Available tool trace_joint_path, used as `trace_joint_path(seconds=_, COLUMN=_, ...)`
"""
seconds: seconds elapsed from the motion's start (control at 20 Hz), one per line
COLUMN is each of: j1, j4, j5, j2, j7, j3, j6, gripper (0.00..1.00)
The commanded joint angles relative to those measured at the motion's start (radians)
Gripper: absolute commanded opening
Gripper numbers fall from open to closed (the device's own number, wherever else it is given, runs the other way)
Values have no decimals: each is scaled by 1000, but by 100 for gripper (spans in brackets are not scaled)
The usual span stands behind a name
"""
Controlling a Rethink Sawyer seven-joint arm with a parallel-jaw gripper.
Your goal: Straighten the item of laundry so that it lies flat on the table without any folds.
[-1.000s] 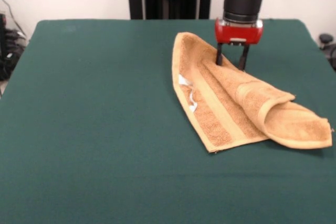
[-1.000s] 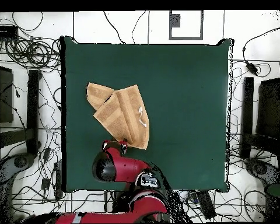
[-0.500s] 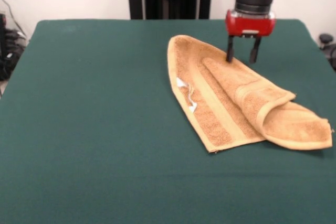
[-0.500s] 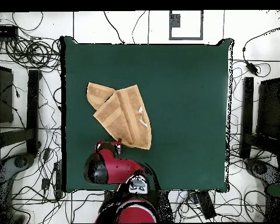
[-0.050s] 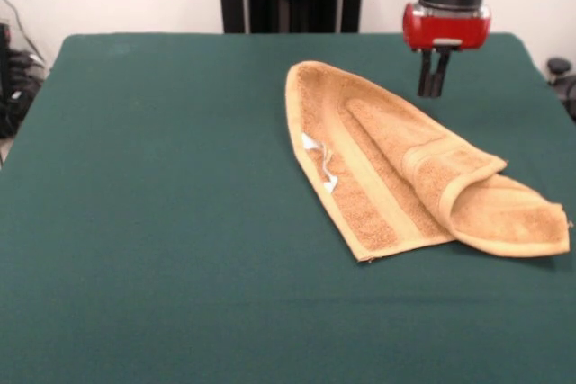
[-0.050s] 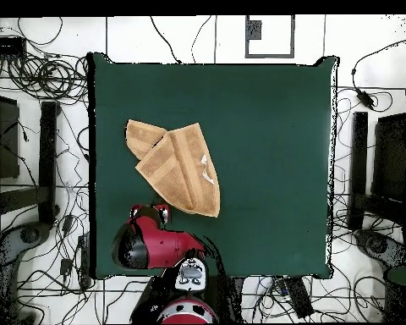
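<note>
The item of laundry (image 5: 396, 168) is a tan towel lying folded on the green table (image 5: 162, 222), right of centre in the front view. One corner is rolled over at its right end, and a white tag shows on its left hem. In the overhead view the towel (image 6: 177, 165) sits toward the table's left side. My gripper (image 5: 433, 87) hangs just above the table past the towel's far edge, fingers shut together with nothing between them. From overhead the gripper (image 6: 153, 213) stands just below the towel, clear of it.
Cables, stands and dark equipment (image 6: 37, 169) surround the table on the floor. The table's edge (image 6: 90, 169) runs close to the towel's left end in the overhead view.
My gripper let go of the towel's far edge, rose and drew back to the right in the front view, then shut. The towel's far corner settled flatter on the table.
</note>
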State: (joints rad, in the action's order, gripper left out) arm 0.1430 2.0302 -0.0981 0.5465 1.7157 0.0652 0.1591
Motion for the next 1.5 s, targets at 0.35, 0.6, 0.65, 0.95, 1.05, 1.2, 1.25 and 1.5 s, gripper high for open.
trace_joint_path(seconds=0.35, j1=-16, j4=12, j5=-31, j2=-18, j7=191, j3=-45, j6=-83, gripper=0)
trace_joint_path(seconds=0.6, j1=-28, j4=21, j5=-33, j2=-4, j7=198, j3=-52, j6=-87, gripper=0)
trace_joint_path(seconds=0.65, j1=-20, j4=24, j5=-37, j2=3, j7=198, j3=-42, j6=-92, gripper=0)
trace_joint_path(seconds=0.95, j1=-11, j4=15, j5=-30, j2=4, j7=177, j3=-29, j6=-114, gripper=100)
trace_joint_path(seconds=1.05, j1=-6, j4=17, j5=-34, j2=4, j7=180, j3=-26, j6=-113, gripper=100)
trace_joint_path(seconds=1.2, j1=-13, j4=18, j5=-30, j2=2, j7=182, j3=-33, j6=-105, gripper=100)
trace_joint_path(seconds=1.25, j1=-15, j4=19, j5=-30, j2=1, j7=183, j3=-36, j6=-103, gripper=100)
trace_joint_path(seconds=1.5, j1=-16, j4=18, j5=-34, j2=-5, j7=201, j3=-34, j6=-61, gripper=100)
